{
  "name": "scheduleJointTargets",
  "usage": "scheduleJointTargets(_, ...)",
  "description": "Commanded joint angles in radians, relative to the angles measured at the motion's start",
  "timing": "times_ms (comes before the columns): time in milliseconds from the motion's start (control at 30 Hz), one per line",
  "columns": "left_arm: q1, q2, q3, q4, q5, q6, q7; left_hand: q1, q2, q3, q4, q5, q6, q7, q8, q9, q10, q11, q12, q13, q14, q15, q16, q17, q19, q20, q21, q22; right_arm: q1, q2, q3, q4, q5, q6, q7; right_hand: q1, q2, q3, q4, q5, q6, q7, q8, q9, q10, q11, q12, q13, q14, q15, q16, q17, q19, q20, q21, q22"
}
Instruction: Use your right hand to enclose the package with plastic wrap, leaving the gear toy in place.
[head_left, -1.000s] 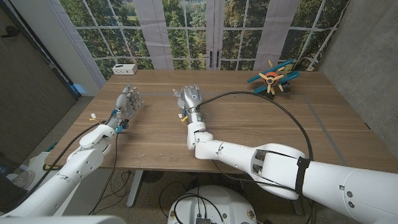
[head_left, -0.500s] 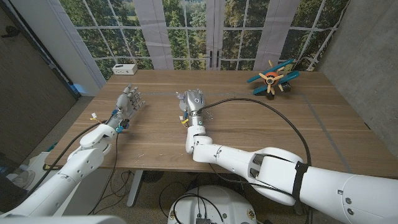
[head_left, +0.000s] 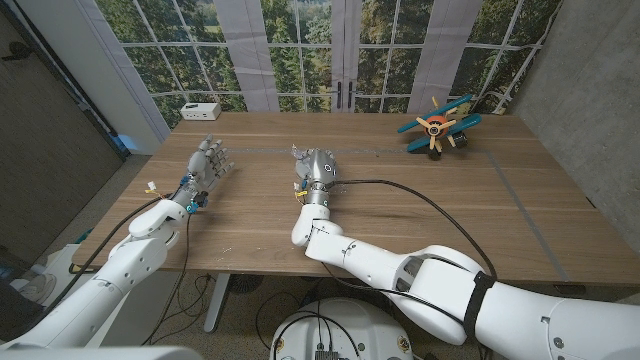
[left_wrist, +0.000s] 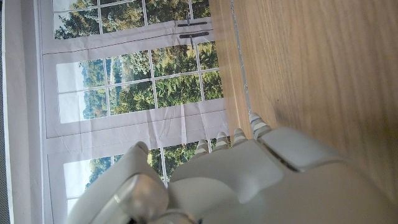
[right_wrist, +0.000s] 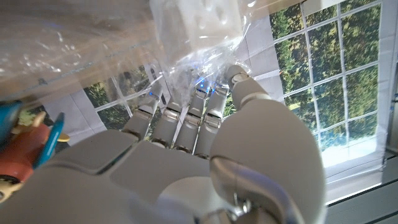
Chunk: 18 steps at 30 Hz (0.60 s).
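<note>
Crinkled plastic wrap (right_wrist: 186, 56) is pinched in the right hand's (head_left: 318, 170) fingers (right_wrist: 205, 106); its direction unclear.

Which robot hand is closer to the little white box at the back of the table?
Left. The left hand sits just in front of the white box; the right hand, holding plastic wrap, is farther toward the middle.

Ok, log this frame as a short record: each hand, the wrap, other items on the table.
right hand: mid-table, fingers gripping plastic wrap
left hand: held apart on the robot's left, holding nothing, fingers apart
plastic wrap: bunched at right fingertips, a white box shape visible through it
toy airplane: far right of table, untouched
white box: far left corner
</note>
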<state>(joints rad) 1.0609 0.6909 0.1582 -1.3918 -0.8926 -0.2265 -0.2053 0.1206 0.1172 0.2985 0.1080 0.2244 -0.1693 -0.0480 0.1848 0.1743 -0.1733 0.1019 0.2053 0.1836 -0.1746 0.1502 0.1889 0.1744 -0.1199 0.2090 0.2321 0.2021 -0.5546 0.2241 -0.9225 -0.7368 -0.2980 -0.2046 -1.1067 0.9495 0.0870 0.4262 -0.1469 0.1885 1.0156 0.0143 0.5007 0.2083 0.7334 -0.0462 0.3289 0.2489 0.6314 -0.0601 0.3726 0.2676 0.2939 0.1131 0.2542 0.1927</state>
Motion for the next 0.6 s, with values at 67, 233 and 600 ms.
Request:
scheduleJointTargets(67, -0.017, -0.004, 0.01, 0.012, 0.002, 0.003, -0.013, 0.013, -0.002, 0.008, -0.003, -0.003, -0.078, -0.003, 0.001, 0.004, -0.085, 0.0, 0.0, 0.005, 0.004, 0.008, 0.005, 0.005, 0.003, 0.003, 0.003, 0.005, -0.091, -0.049, 0.067, -0.233, 0.024, -0.132, 0.036, -0.048, -0.016, 0.009, 0.004, -0.001, -0.308, -0.034, -0.133, -0.008, -0.19, 0.025, -0.075, 0.012, -0.103, 0.006, -0.053, 0.029, -0.04, 0.016, -0.012, 0.006)
scheduleJointTargets(233, -0.016, -0.004, 0.011, 0.01, 0.002, 0.002, -0.013, 0.013, -0.003, 0.008, -0.003, -0.003, -0.077, -0.004, 0.001, 0.004, -0.086, 0.001, -0.001, 0.005, 0.006, 0.008, 0.005, 0.005, 0.003, 0.003, 0.003, 0.005, -0.094, -0.1, 0.011, -0.351, 0.009, -0.306, 0.089, -0.071, -0.008, -0.001, 0.002, -0.003, -0.603, -0.029, -0.278, -0.007, -0.364, 0.067, -0.113, 0.021, -0.238, 0.032, -0.1, 0.064, -0.115, 0.04, -0.034, 0.007)
scheduleJointTargets(600, 0.006, 0.001, 0.0, -0.009, -0.001, -0.005, -0.001, 0.013, -0.003, 0.009, -0.004, -0.004, -0.078, -0.004, 0.001, 0.004, -0.085, -0.001, 0.0, 0.005, 0.013, 0.011, 0.006, 0.005, 0.004, 0.003, 0.003, 0.005, -0.067, -0.237, -0.11, -0.559, -0.019, -0.5, 0.293, -0.101, -0.046, -0.034, 0.013, -0.008, -0.813, -0.044, -0.318, -0.005, -0.621, 0.13, -0.137, 0.022, -0.437, 0.079, -0.162, 0.088, -0.217, 0.077, -0.055, 0.005)
